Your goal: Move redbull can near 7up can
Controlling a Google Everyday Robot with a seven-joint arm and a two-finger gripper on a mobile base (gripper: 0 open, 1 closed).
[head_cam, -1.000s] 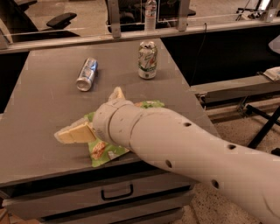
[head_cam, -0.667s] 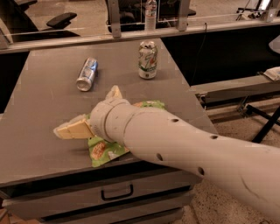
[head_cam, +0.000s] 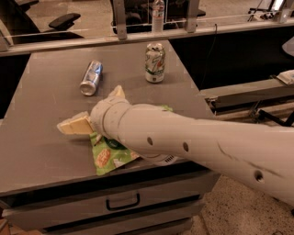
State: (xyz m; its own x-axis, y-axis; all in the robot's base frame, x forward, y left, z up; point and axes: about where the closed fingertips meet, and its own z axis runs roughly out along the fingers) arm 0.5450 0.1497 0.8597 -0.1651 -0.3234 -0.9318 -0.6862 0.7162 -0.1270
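Observation:
The redbull can (head_cam: 91, 78), slim and silver-blue, lies on its side on the far left part of the grey table (head_cam: 41, 151). The 7up can (head_cam: 155, 63), white and green, stands upright to its right near the table's back edge. My gripper (head_cam: 89, 107) is at the end of the white arm that reaches in from the right, just in front of the redbull can and apart from it. Its two cream fingers (head_cam: 73, 125) are spread wide and hold nothing.
A green snack bag (head_cam: 108, 155) lies on the table under my arm, near the front edge. The table has drawers (head_cam: 123, 202) in front. A clear bottle (head_cam: 158, 9) stands on the ledge behind. Shelving and a dark frame stand to the right.
My gripper has moved a little farther across the table towards the redbull can. The cans and the bag have not moved.

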